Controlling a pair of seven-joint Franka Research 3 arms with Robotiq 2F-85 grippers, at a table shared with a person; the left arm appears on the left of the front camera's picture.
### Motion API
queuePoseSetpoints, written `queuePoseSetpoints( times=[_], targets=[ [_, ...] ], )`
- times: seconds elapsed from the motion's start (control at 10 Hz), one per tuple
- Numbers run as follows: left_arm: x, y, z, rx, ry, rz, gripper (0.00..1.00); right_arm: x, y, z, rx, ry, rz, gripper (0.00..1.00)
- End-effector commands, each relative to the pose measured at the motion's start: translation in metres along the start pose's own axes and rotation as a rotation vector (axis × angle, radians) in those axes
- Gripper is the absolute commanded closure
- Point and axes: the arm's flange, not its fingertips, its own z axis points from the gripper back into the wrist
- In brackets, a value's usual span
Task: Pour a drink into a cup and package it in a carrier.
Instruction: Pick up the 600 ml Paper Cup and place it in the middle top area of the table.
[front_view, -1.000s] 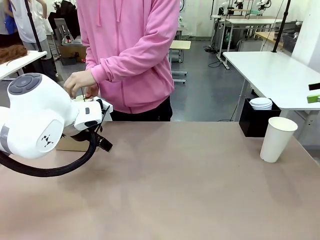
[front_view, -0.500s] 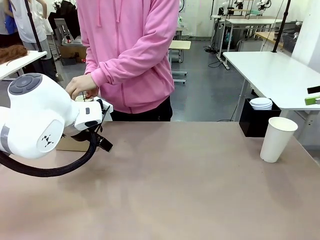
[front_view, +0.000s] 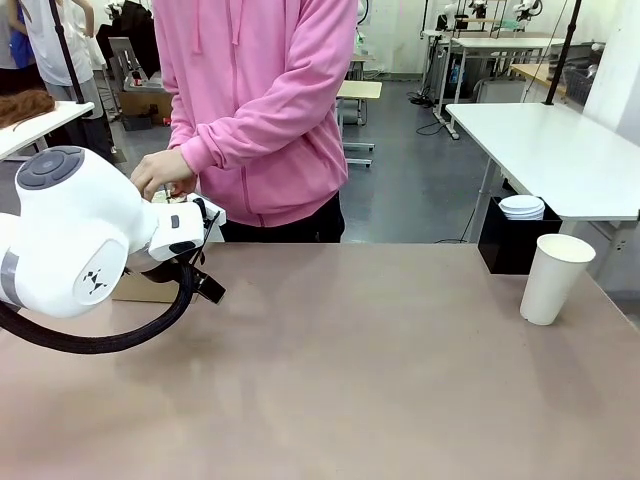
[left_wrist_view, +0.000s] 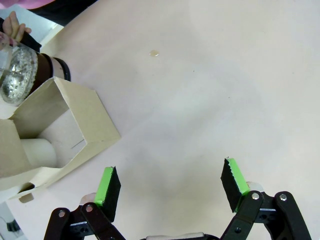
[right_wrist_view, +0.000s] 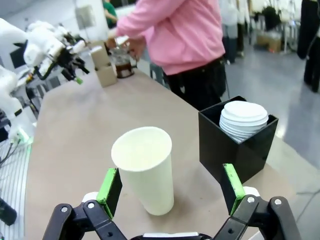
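The cup (right_wrist_view: 145, 170) is a tall white paper cup with an open top, standing at the table's right edge (front_view: 556, 278). My right gripper (right_wrist_view: 172, 192) is open just short of it, one finger on each side. The drink (left_wrist_view: 50, 67) shows dark through a glass press pot (right_wrist_view: 121, 62) at the far left, where a person's hand (front_view: 160, 170) rests on its top. The carrier (left_wrist_view: 65, 125) is brown cardboard and stands beside the pot. My left gripper (left_wrist_view: 171, 185) hangs open over bare table next to the carrier, holding nothing.
A black box (right_wrist_view: 235, 145) holding a stack of white lids (right_wrist_view: 245, 117) sits right behind the cup. A person in a pink hoodie (front_view: 260, 110) stands at the far side. My bulky left arm (front_view: 80, 240) blocks the front view of the carrier.
The person's hand at the press pot has shifted slightly. My right arm has moved lower and sideways; my left arm and the cup have stayed still.
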Motion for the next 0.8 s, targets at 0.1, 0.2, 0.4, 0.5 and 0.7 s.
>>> queuePoseSetpoints(
  times=[0.1, 0.2, 0.4, 0.5, 0.7],
  targets=[
    [0.0, 0.0, 0.0, -0.001, -0.001, 0.0, 0.0, -0.045, -0.028, -0.006, 0.064, -0.12, 0.101, 0.0],
    [0.0, 0.0, 0.0, -0.001, -0.001, 0.0, 0.0, -0.058, -0.026, -0.014, 0.07, -0.148, 0.118, 0.0],
    [0.0, 0.0, 0.0, -0.001, -0.001, 0.0, 0.0, -0.078, -0.019, -0.03, 0.072, -0.178, 0.132, 0.0],
    [0.0, 0.0, 0.0, -0.001, -0.001, 0.0, 0.0, -0.085, -0.015, -0.038, 0.074, -0.188, 0.123, 0.0],
    [0.0, 0.0, 0.0, -0.001, -0.001, 0.0, 0.0, -0.095, -0.011, -0.054, 0.093, -0.177, 0.11, 0.0]
  ],
)
